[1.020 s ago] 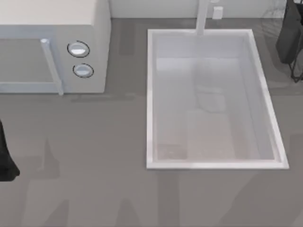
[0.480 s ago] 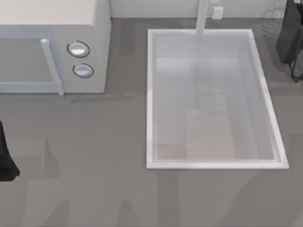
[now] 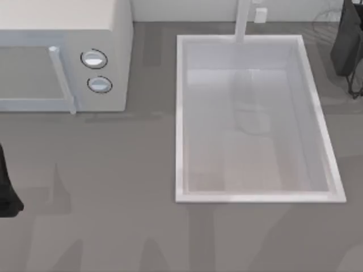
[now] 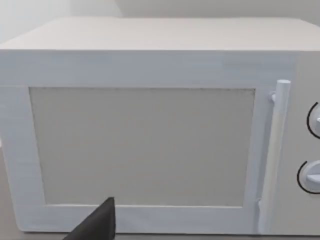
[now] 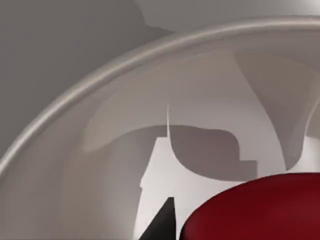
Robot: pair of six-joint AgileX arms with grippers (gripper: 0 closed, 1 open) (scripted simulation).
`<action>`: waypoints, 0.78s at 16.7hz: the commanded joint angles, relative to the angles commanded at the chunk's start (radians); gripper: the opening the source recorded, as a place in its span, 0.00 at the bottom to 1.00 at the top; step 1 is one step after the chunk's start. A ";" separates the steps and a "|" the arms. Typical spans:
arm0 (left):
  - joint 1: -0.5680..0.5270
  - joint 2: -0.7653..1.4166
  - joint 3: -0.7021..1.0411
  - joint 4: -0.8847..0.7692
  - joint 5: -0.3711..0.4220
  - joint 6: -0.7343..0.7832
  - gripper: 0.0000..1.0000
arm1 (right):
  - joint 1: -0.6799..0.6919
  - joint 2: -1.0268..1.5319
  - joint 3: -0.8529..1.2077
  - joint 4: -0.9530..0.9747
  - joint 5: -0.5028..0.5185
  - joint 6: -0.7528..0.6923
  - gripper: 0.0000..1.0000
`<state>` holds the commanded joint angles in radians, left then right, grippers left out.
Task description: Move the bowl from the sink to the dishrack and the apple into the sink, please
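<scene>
Left gripper: parked at the table's left edge on the dark left arm, facing the microwave door. Can't tell how open it is, and I see nothing in it.
Microwave: boxy white microwave with two round knobs and a bar handle, back left of the table. Door shut, not part of the job.
Sink: big white rectangular basin with a raised rim and a white faucet post at the back. From above, the inside looks bare.
Dishrack: thin dark-grey wire rack, cut off at the far right edge.
Right gripper: out of the top view on the dark right arm, by the apple. Can't tell how open it is.
Apple: small glossy red apple, huge and close in the right wrist view. My guess is the gripper has it, but no contact is visible.
Progress: the sink holds no bowl, so I'd say that half is done or nearly. The apple is not yet in the sink.
Hard to make out: a pale curved rim arcs behind the apple. It isn't blue, so I can't call it the bowl or place the bowl.
</scene>
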<state>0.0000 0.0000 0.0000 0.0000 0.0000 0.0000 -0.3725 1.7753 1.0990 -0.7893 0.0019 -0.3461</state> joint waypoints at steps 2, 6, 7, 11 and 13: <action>0.000 0.000 0.000 0.000 0.000 0.000 1.00 | -0.001 -0.029 0.060 -0.099 0.001 -0.001 0.00; 0.000 0.000 0.000 0.000 0.000 0.000 1.00 | 0.000 -0.087 0.163 -0.260 -0.001 -0.003 0.00; 0.000 0.000 0.000 0.000 0.000 0.000 1.00 | 0.000 -0.097 0.176 -0.278 -0.001 -0.003 0.00; 0.000 0.000 0.000 0.000 0.000 0.000 1.00 | 0.002 -0.097 0.179 -0.281 -0.002 -0.002 0.00; 0.000 0.000 0.000 0.000 0.000 0.000 1.00 | 0.008 -0.095 0.178 -0.272 0.002 0.000 0.00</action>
<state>0.0000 0.0000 0.0000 0.0000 0.0000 0.0000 -0.3644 1.6802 1.2765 -1.0611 0.0040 -0.3462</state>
